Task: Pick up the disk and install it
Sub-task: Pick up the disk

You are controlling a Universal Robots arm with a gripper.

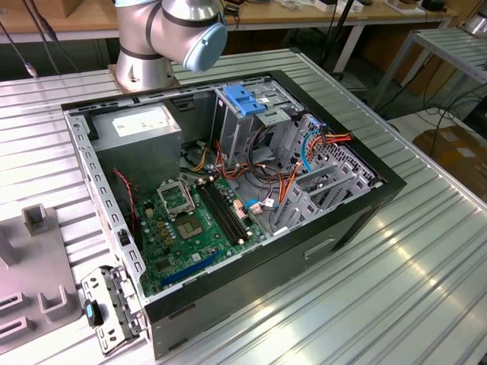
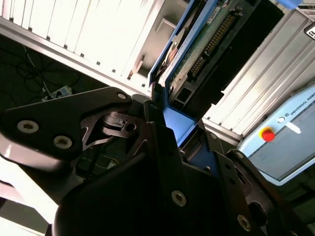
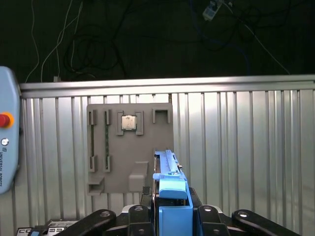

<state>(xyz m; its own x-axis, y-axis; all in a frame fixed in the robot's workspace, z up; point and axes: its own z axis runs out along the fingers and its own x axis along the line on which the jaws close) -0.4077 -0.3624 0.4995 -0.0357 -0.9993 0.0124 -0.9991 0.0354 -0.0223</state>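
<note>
Jaws, seemingly tight around the disk [image 3: 172, 194]

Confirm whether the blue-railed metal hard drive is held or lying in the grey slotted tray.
Held: in both wrist views the blue-railed hard drive stands edge-on between the closed jaws, off the grey slotted tray.

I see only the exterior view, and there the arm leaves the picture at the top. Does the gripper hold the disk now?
Observer: Yes. In both wrist views the gripper is shut on the disk.
Operator: What lies beyond the disk?
Observer: In the first wrist view, the gray plate on the ribbed table.
Operator: Is anything on that plate?
Observer: A square chip sits in one of its pockets.
</note>
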